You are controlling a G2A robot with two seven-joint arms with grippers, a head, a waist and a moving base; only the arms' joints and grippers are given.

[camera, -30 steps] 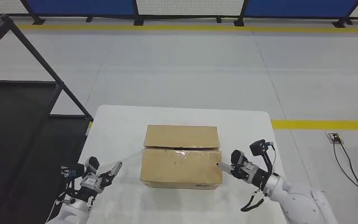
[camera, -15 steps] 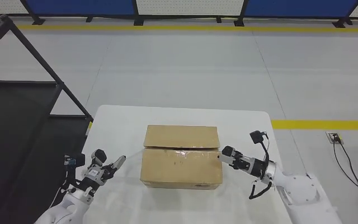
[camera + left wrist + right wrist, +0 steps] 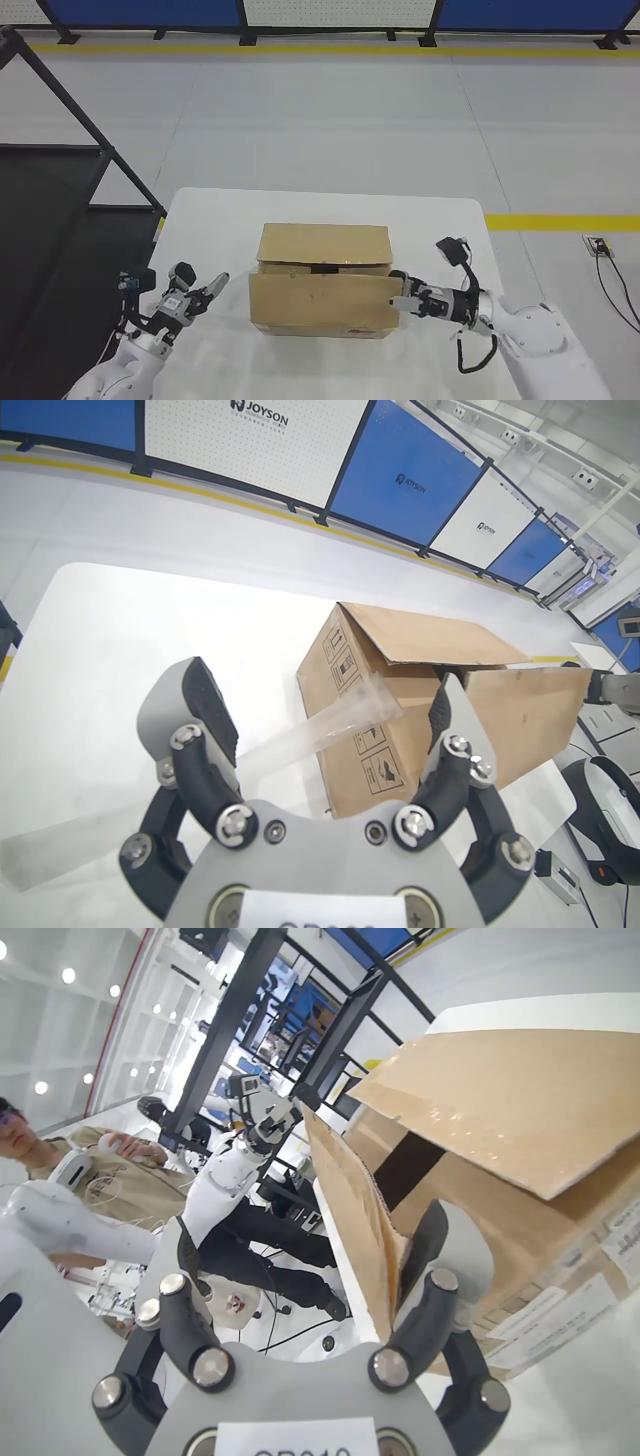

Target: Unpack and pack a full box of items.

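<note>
**Box flaps part-open, right gripper not yet clamped**

Left gripper [image 3: 324, 680] sits off the box's left end, jaws wide apart, holding nothing. A clear tape strip [image 3: 320, 725] hangs from the box's top corner and trails over the table [image 3: 210, 215] toward it. The loose end could stick to a finger pad and tug the box. Box [image 3: 320, 305] is mid-table, with the far flap [image 3: 325, 243] tilted up and a dark gap at the seam. Right gripper [image 3: 307, 1228] is at the right end, jaws spread with the near flap [image 3: 350, 1208] edge between them. The flap is close against one finger, not clamped. My read on the risks: closing on thin cardboard may slip or tear it, and pulling the flap with nothing pinning the box may slide or tip it
</note>
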